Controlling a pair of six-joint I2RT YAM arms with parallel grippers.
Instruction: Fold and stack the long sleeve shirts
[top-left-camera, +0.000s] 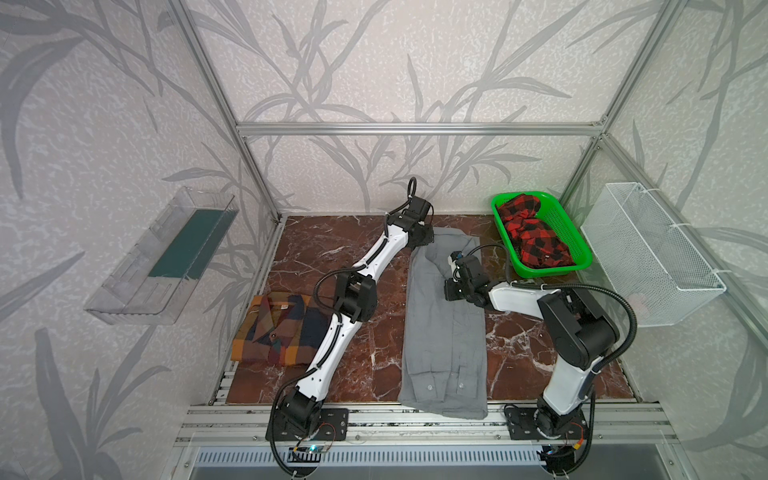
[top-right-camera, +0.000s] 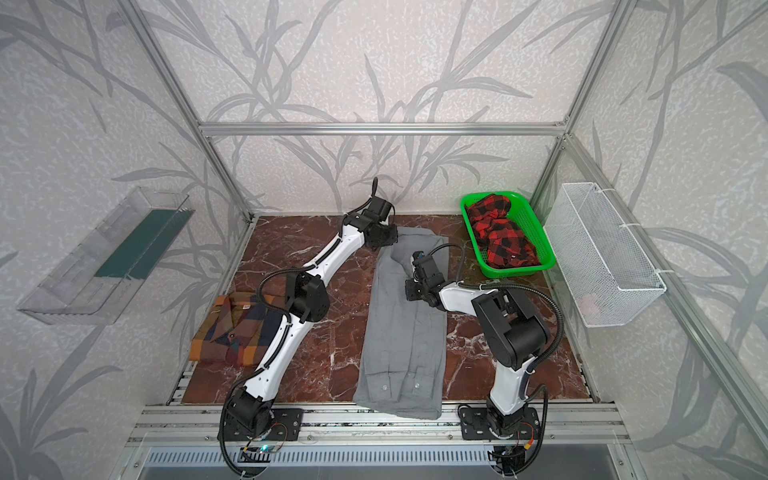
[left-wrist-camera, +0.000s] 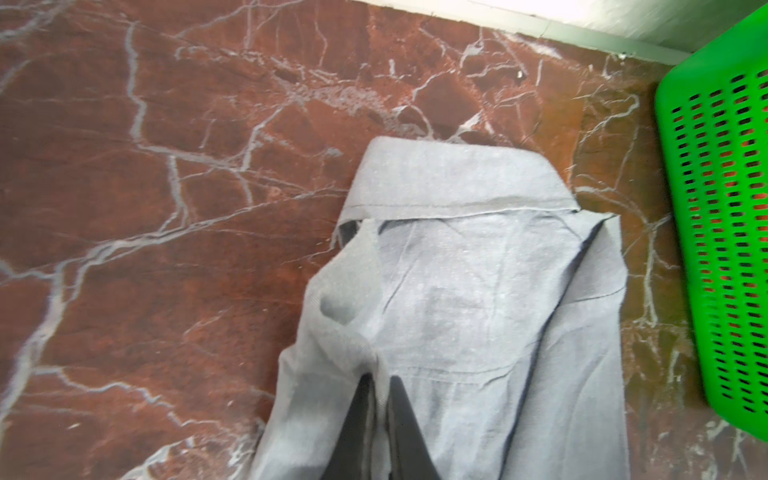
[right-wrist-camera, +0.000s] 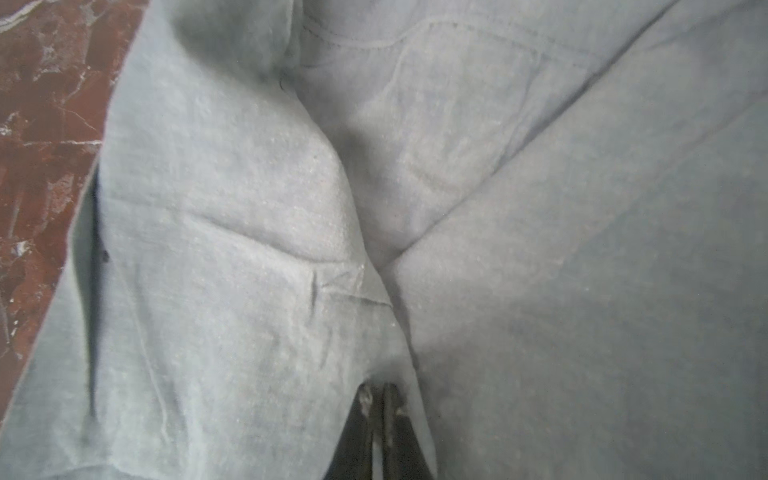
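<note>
On wrist views: left claw (left-wrist-camera: 379, 380), right claw (right-wrist-camera: 380, 388) each pinch grey shirt (left-wrist-camera: 478, 270) fold; top views hide grips.

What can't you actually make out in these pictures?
- Left gripper: tips hidden in both top views beneath its own wrist.
- Checked shirt: part covered by the left arm in both top views.
- Red-and-black cloth in the green basket: crumpled; garment type unclear.
- Grey shirt: right wrist view too close, edges cut off.

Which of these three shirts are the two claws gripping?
The plain grey shirt spread mid-table. The orange-navy checked shirt lies folded at the left; the red-black shirt sits crumpled in the green basket.
</note>
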